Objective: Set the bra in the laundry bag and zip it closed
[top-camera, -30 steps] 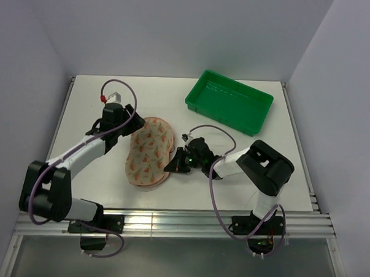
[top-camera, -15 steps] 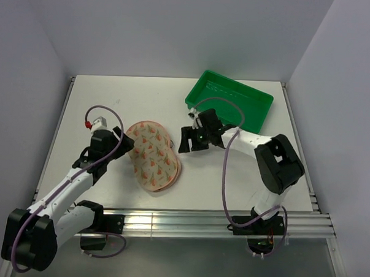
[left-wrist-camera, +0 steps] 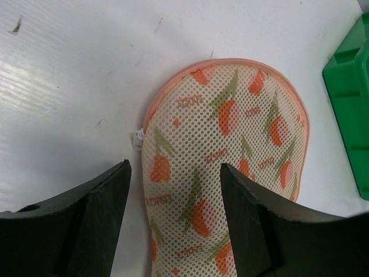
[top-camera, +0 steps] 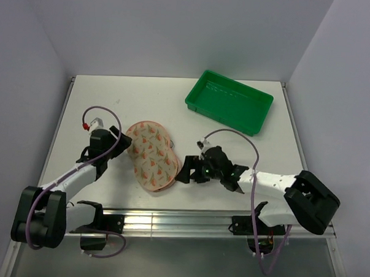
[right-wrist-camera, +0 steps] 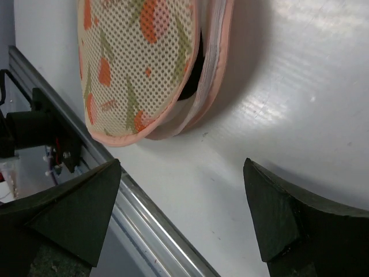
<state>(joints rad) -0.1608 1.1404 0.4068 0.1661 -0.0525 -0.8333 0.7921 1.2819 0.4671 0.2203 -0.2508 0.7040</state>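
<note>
The peach-pink mesh laundry bag (top-camera: 152, 158) lies on the white bench (top-camera: 113, 104), rim gaping, the soft black bra (right-wrist-camera: 192, 75) seemingly the dark sliver inside. Left fingers (left-wrist-camera: 95, 222) and right fingers (right-wrist-camera: 277, 213) stand spread, empty. Zipping unbraced could drag the pouch or snag fabric.

Left arm (top-camera: 72, 179), right arm (top-camera: 272, 182): jaws apparently apart.
</note>
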